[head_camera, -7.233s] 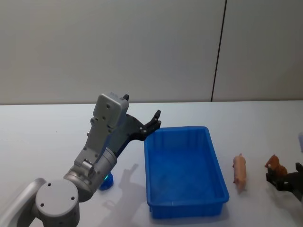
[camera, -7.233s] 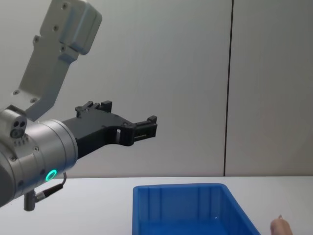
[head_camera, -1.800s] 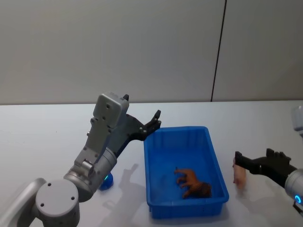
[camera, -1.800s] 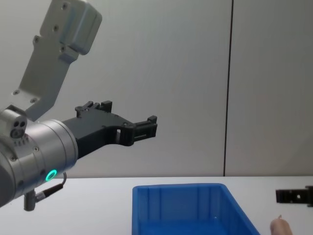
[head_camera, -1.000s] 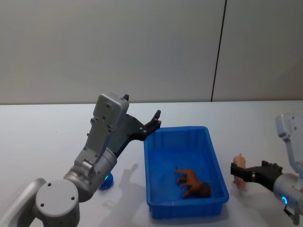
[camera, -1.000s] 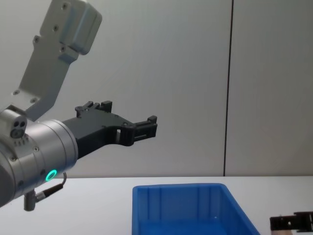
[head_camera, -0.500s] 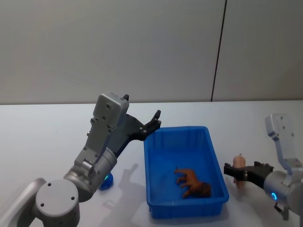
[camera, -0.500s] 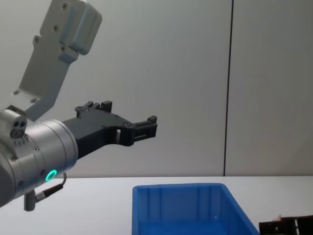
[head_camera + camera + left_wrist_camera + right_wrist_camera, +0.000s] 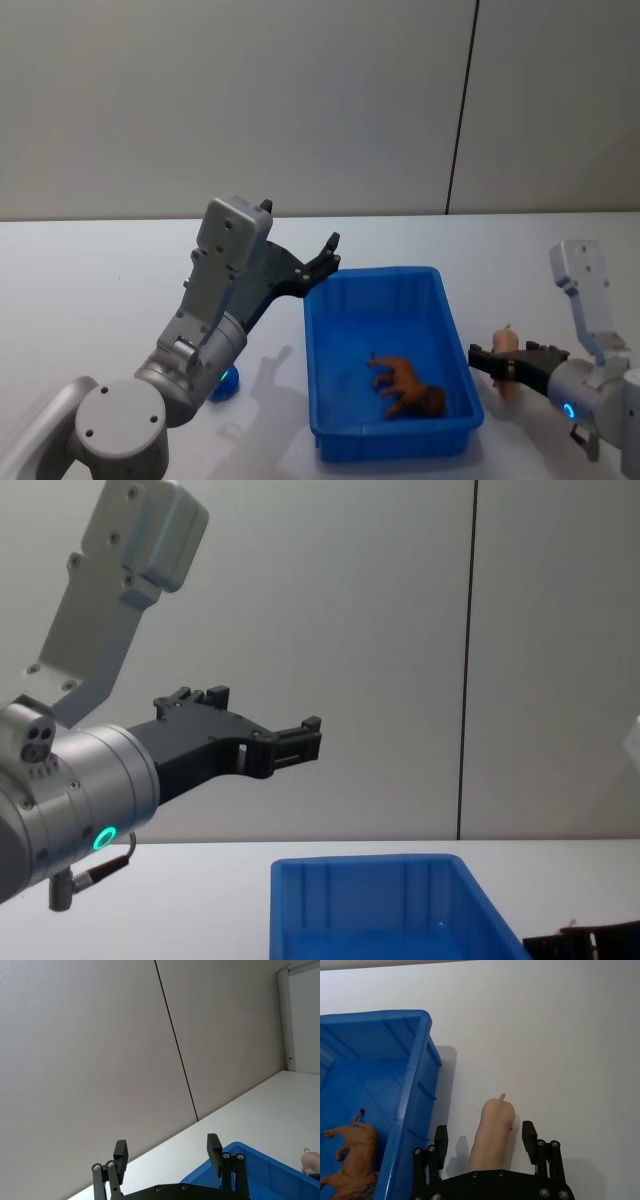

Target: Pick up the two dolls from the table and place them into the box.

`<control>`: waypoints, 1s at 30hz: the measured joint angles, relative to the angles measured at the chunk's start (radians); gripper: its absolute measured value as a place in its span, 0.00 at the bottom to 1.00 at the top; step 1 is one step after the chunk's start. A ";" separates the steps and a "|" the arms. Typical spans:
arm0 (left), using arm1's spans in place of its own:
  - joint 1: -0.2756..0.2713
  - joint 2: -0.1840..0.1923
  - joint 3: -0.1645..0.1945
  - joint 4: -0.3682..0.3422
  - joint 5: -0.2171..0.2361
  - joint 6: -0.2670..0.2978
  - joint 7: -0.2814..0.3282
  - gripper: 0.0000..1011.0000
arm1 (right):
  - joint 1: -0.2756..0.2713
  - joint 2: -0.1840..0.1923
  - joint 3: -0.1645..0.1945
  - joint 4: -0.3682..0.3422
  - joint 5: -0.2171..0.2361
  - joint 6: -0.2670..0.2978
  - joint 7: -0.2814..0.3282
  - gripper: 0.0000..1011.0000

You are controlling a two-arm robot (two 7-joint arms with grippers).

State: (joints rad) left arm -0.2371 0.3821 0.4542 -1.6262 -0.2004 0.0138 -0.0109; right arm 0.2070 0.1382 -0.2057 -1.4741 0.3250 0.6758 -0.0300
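Note:
A pale pink doll (image 9: 505, 344) lies on the white table (image 9: 100, 290) just right of the blue box (image 9: 459, 342). My right gripper (image 9: 504, 366) is low at the table and open, one finger on each side of the pink doll (image 9: 493, 1135) with gaps between. In the right wrist view its fingers (image 9: 440, 1138) flank the doll's body. A brown animal doll (image 9: 406, 385) lies inside the box, near the front right. My left gripper (image 9: 326, 254) hangs open and empty, raised above the box's far left corner.
A grey panelled wall stands behind the table. A small blue object (image 9: 226, 381) sits on the table under my left arm. Bare tabletop stretches left of the box and beyond the pink doll. The box's right wall (image 9: 415, 1105) is close to my right gripper.
The brown doll, on the table at the far right earlier, now lies in the box. My right gripper has slid left around the pink doll. The left arm has not moved.

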 joint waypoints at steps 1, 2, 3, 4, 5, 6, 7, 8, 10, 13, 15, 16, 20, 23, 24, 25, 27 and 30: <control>0.000 0.000 0.000 0.000 0.000 0.000 0.000 0.99 | 0.001 0.000 0.000 0.001 0.000 0.000 0.000 0.90; 0.000 0.000 0.000 0.000 0.000 0.000 0.000 0.99 | 0.001 -0.001 0.000 0.002 0.000 0.000 0.000 0.87; 0.000 0.000 0.000 0.000 0.000 0.000 0.000 0.99 | 0.002 -0.001 0.000 0.004 -0.001 0.000 0.000 0.84; 0.000 0.000 0.000 0.000 0.000 0.000 0.000 0.99 | 0.003 -0.002 0.000 0.006 -0.001 -0.001 0.000 0.82; 0.000 0.000 0.000 0.000 0.000 0.000 0.000 0.99 | 0.004 -0.003 -0.001 0.008 -0.001 -0.001 0.001 0.77; 0.000 0.000 0.000 0.000 0.000 0.000 0.000 0.99 | 0.005 -0.003 -0.001 0.009 -0.001 -0.001 0.001 0.75; 0.000 0.000 0.000 0.000 0.000 0.000 0.000 0.99 | 0.006 -0.004 -0.001 0.010 -0.001 -0.001 0.001 0.73; 0.000 0.000 0.000 0.000 0.000 0.000 0.000 0.99 | 0.006 -0.004 -0.001 0.012 -0.002 -0.001 0.001 0.70; 0.000 0.000 0.000 0.000 0.000 0.000 0.000 0.99 | 0.007 -0.005 -0.001 0.013 -0.002 -0.002 0.001 0.64; 0.000 0.000 0.000 0.000 0.000 0.000 0.000 0.99 | 0.009 -0.005 -0.001 0.016 -0.002 -0.002 0.001 0.53; 0.000 0.000 0.000 0.000 0.000 0.000 0.000 0.99 | 0.009 -0.006 -0.001 0.016 -0.003 -0.002 0.002 0.50; 0.000 0.000 0.000 0.000 0.000 0.000 0.000 0.99 | 0.009 -0.006 -0.002 0.017 -0.003 -0.002 0.002 0.44; 0.000 0.000 0.000 0.000 0.000 0.000 0.000 0.99 | 0.010 -0.007 -0.002 0.018 -0.003 -0.003 0.003 0.35; 0.000 0.000 0.000 0.000 0.000 0.000 0.000 0.99 | 0.010 -0.007 -0.002 0.018 -0.006 -0.006 0.004 0.34; 0.000 0.000 0.000 0.000 0.000 0.000 0.000 0.99 | 0.010 -0.006 -0.002 0.017 -0.008 -0.010 0.005 0.34; 0.000 0.000 0.000 0.000 0.000 0.000 0.000 0.99 | 0.010 -0.006 -0.002 0.016 -0.009 -0.013 0.005 0.34; 0.000 0.000 0.000 0.000 0.000 0.000 0.000 0.99 | 0.009 -0.005 -0.001 0.013 -0.013 -0.019 0.007 0.34; 0.000 0.000 0.000 0.000 0.000 0.000 0.000 0.99 | 0.008 -0.003 -0.001 0.005 -0.021 -0.036 0.009 0.34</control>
State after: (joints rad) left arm -0.2371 0.3821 0.4542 -1.6262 -0.2004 0.0138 -0.0109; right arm 0.2150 0.1354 -0.2062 -1.4694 0.3037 0.6399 -0.0208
